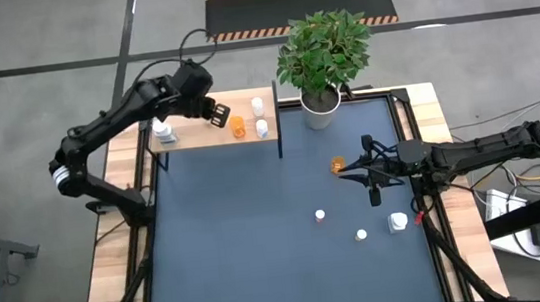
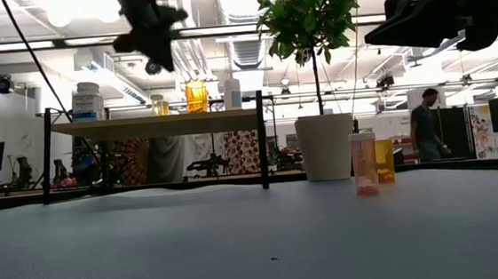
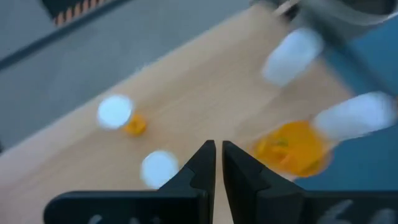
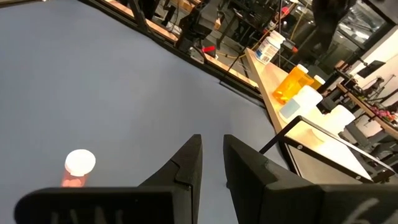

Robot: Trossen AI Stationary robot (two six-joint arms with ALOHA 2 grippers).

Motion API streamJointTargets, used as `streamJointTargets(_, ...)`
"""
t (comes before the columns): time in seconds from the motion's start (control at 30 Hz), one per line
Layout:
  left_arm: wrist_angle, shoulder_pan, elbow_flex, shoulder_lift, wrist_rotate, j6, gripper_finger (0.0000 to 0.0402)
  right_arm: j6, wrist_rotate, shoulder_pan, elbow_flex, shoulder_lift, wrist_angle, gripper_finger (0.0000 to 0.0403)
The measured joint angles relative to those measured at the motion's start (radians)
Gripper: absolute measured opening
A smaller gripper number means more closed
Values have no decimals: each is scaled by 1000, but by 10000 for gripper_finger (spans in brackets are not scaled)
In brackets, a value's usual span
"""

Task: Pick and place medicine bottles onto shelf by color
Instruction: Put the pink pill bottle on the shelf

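Note:
The light wood shelf (image 1: 198, 136) stands at the table's far left. On it stand an orange bottle (image 1: 237, 126) and white bottles (image 1: 258, 105), (image 1: 261, 127), (image 1: 165, 134). My left gripper (image 1: 216, 112) hovers above the shelf, just left of the orange bottle (image 3: 292, 149), shut and holding nothing (image 3: 219, 155). My right gripper (image 1: 372, 182) hangs over the table's right side, open a little and holding nothing (image 4: 211, 155). An orange bottle (image 1: 338, 165) stands just left of it. Three more bottles (image 1: 320, 215), (image 1: 361, 234), (image 1: 398, 222) stand nearer the front edge.
A potted plant in a white pot (image 1: 321, 113) stands at the far edge, right of the shelf. The dark blue tabletop (image 1: 239, 235) is bare on its left and near parts. In the low view, a pink bottle and an orange bottle (image 2: 364, 162), (image 2: 384, 160) stand on the table.

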Motion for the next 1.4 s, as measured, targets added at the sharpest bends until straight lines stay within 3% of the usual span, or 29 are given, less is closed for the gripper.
streamJointTargets(0.4,315,-458,-67,-14,-3,46,10,15,0,0,0,1,-1,56)
streamJointTargets(0.73,853,-770,-381,-11,-8,189,10,66,0,0,0,25,20,57)
streamJointTargets(0.93,1275,-817,-597,24,-9,184,10,83,0,0,0,47,53,57)
streamJointTargets(1.1,1637,-816,-699,109,-12,187,11,75,6,0,0,56,59,60)
streamJointTargets(1.23,1781,-806,-690,236,-12,188,24,77,37,0,0,52,78,73)
streamJointTargets(1.4,1795,-797,-590,412,-12,184,61,75,37,0,0,55,76,86)
